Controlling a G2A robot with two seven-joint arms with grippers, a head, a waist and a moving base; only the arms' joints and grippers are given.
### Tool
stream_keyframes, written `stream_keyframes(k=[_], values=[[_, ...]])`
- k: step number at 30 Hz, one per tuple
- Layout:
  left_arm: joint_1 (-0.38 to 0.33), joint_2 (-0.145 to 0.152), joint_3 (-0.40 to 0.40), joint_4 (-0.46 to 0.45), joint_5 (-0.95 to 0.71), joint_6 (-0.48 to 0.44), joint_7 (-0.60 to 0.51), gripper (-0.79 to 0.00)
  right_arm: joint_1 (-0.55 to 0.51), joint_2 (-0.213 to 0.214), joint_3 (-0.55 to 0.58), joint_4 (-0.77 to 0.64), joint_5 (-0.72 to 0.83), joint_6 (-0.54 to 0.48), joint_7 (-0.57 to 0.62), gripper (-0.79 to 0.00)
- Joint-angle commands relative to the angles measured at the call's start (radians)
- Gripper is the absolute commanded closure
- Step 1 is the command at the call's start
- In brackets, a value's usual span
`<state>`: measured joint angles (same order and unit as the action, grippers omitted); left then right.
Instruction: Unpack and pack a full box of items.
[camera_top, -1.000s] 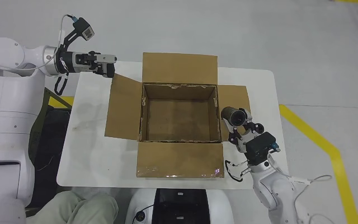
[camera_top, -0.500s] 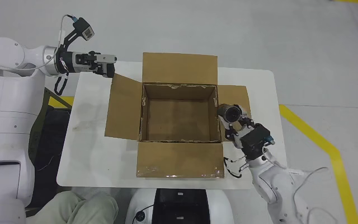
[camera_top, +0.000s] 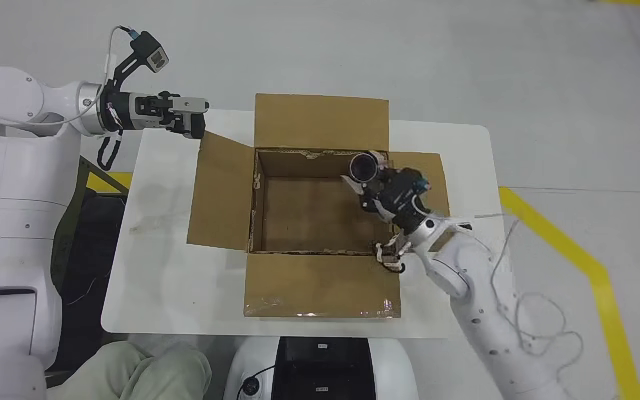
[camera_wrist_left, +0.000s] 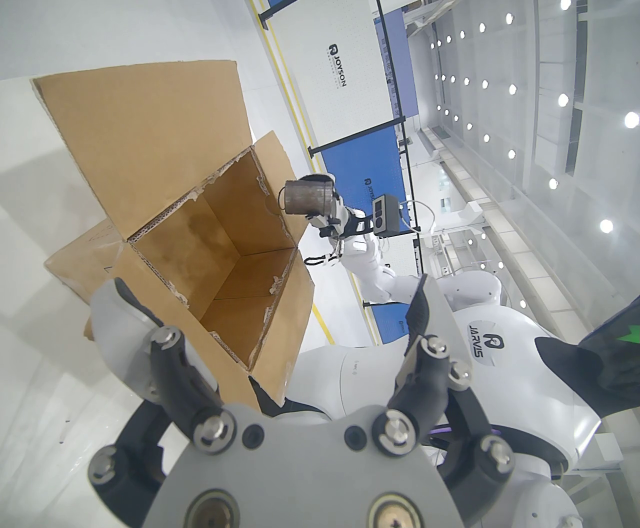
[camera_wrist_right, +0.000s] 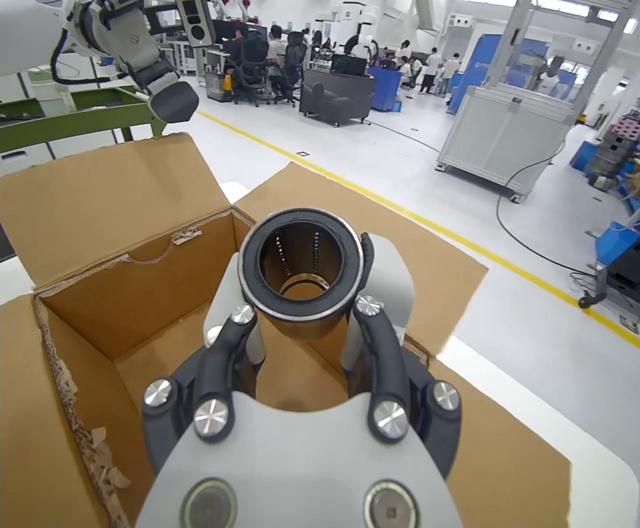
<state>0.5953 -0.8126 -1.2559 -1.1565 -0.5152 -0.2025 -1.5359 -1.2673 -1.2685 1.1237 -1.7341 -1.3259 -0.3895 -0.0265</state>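
Cardboard box (camera_top: 320, 215), one, open; we see one bearing (camera_top: 363, 162) pinched in right gripper (camera_top: 378, 185) over rim; left gripper (camera_top: 195, 113) wide, unladen.

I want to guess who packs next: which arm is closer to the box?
Right. The right tool holds a metal tube over the box's opening. The left tool hangs open outside the box, beyond one side flap.

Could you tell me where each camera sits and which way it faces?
Top view: overhead, looking down at the open box; both arms show.
Left wrist view: behind the open left tool, facing the box.
Right wrist view: behind the right tool gripping the metal sleeve above the box.
All share box and sleeve.
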Motion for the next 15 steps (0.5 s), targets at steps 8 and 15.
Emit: stream_keyframes(k=[8, 15], values=[[0.0, 0.0, 0.0, 0.0, 0.0, 0.0, 0.0, -0.785, 0.15, -0.042, -0.156, 0.168, 0.083, -0.013, 0.011, 0.0], [0.0, 0.0, 0.0, 0.0, 0.0, 0.0, 0.0, -0.785, 0.244, -0.076, -0.241, 0.291, 0.13, -0.018, 0.024, 0.0]])
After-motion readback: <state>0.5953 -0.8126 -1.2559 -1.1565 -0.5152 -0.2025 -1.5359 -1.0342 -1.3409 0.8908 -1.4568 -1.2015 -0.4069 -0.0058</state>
